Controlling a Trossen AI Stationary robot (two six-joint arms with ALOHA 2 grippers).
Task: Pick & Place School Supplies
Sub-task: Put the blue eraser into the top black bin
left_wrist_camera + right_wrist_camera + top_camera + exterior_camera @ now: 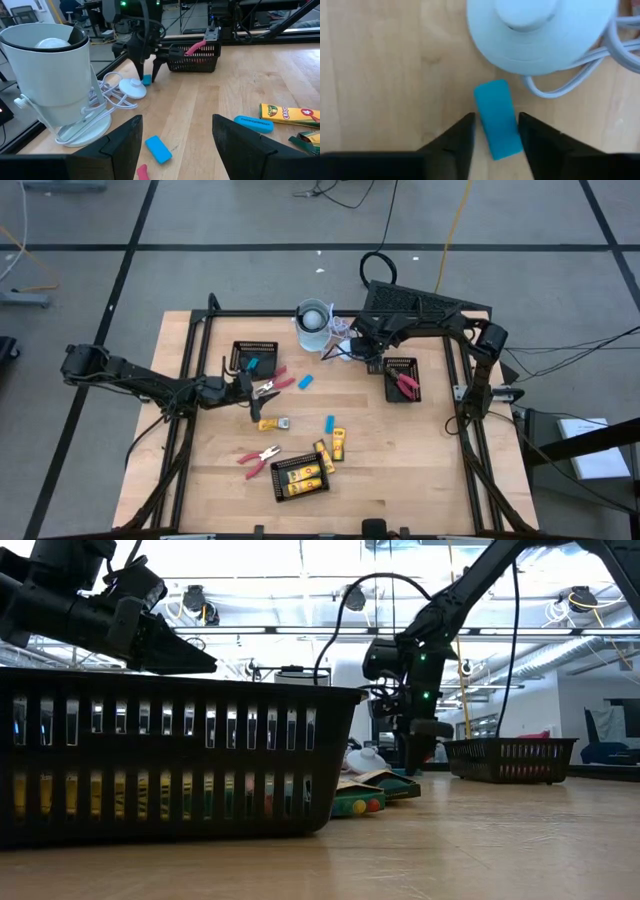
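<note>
Right hand (495,132): narrow around a light-blue stick (496,117), contact unclear, both stick ends visible.
Left hand (175,142): wide, empty, above bench (260,75).
White disc (540,25): cut off.

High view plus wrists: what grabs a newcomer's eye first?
The right gripper at the table's far side, fingers straddling a light-blue stick beside the white corded disc. Next, the white cup near the far edge, and the yellow-and-black pieces scattered at the near middle around a black mesh tray.
</note>
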